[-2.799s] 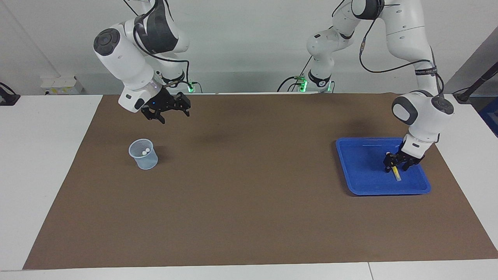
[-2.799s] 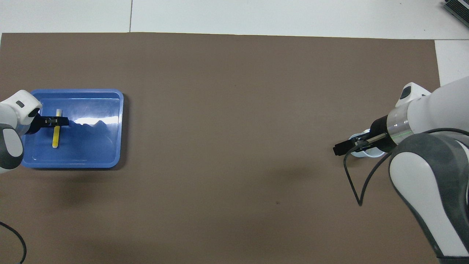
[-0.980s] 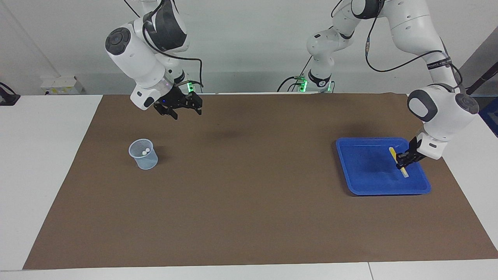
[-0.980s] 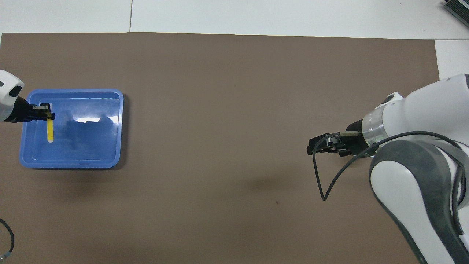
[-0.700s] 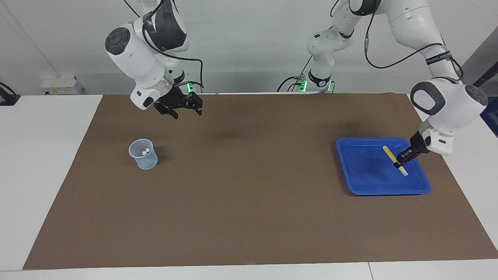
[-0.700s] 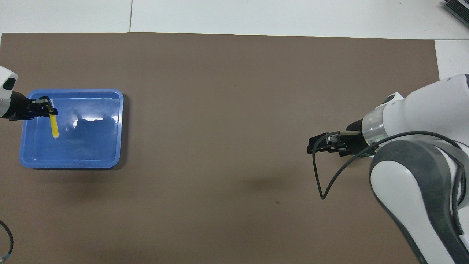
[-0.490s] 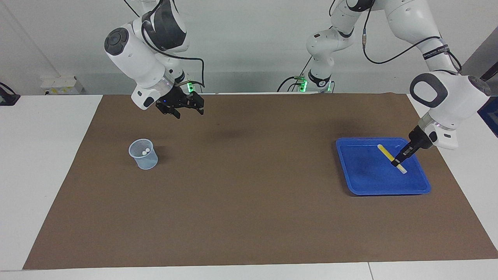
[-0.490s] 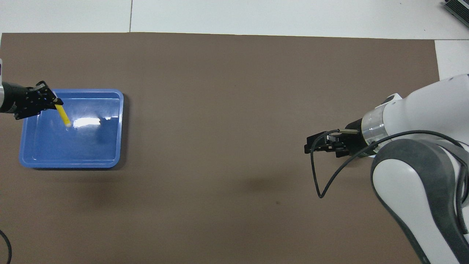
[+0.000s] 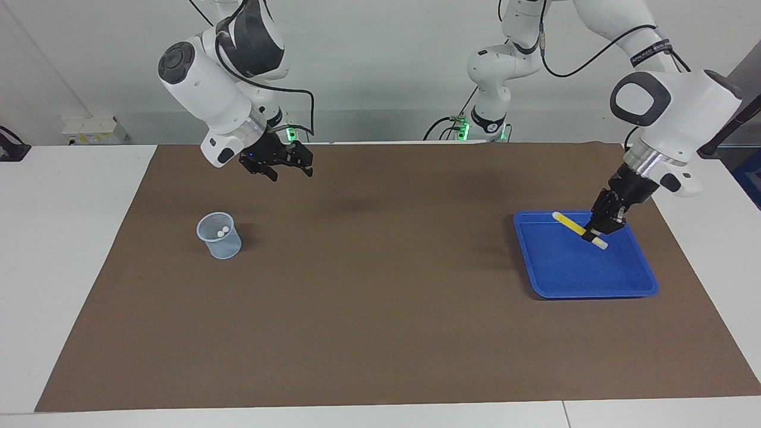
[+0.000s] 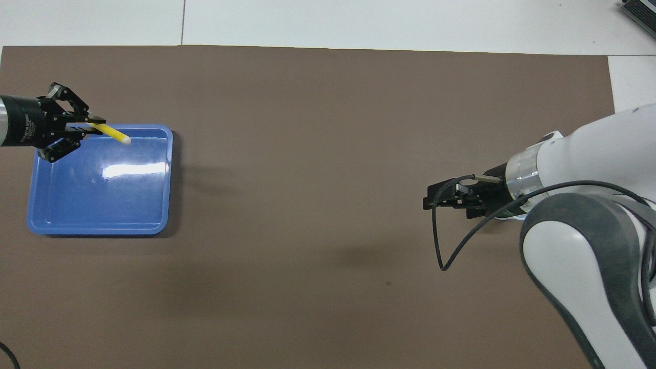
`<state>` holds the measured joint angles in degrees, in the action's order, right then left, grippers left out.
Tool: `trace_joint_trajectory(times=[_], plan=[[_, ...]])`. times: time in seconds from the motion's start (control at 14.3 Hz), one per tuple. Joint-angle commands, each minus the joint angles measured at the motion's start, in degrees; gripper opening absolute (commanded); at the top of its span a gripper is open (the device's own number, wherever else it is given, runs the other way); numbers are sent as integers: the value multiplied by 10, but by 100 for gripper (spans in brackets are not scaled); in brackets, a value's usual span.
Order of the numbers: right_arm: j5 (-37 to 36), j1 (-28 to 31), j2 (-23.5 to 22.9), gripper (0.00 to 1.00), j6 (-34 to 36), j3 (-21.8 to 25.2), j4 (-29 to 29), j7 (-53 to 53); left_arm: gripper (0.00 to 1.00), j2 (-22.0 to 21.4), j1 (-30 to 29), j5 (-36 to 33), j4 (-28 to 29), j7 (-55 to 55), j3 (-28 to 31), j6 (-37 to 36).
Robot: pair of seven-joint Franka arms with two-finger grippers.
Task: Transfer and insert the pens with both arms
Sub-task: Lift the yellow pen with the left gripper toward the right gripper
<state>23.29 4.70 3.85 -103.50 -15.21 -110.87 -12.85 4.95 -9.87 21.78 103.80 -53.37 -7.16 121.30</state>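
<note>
My left gripper (image 9: 594,232) is shut on a yellow pen (image 9: 568,224) near its whitish cap end. It holds the pen in the air over the blue tray (image 9: 594,291), on the side of the tray farther from the robots. In the overhead view the left gripper (image 10: 95,124) carries the yellow pen (image 10: 115,134) nearly level, its free end pointing toward the right arm's end of the table. My right gripper (image 9: 285,169) hangs open and empty over the brown mat, above a spot nearer the robots than the small clear cup (image 9: 220,236). Two small white balls (image 9: 221,232) show inside the cup.
The blue tray (image 10: 102,225) has nothing lying in it. A brown mat (image 9: 380,309) covers most of the white table. A black cable loop (image 10: 438,246) dangles from the right arm beside the right gripper (image 10: 433,201). The right arm hides the cup from overhead.
The left gripper has lifted the yellow pen out of the tray and turned it from lying along the tray to nearly level in the air. The right gripper has barely shifted.
</note>
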Motion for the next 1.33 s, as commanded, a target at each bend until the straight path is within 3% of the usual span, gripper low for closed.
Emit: trace_joint_trajectory(times=[0.0,0.35,0.77,0.98,1.26], plan=[[42,-12,2,100,-29,-3,-8,-18,0,-37,26,18,14,-117,7,-10],[135,-50,-7,100,-135,-3,-7,-90,0,-84,94,17,36,-297,8,-23],[179,-113,-19,100,-272,-3,-10,-214,0,-115,149,17,73,-382,8,-53],[223,-141,-24,100,-322,-2,-9,-227,0,-130,177,17,98,-414,7,-48],[226,-190,-29,100,-389,-2,-10,-284,0,-136,216,17,100,-484,7,-45]])
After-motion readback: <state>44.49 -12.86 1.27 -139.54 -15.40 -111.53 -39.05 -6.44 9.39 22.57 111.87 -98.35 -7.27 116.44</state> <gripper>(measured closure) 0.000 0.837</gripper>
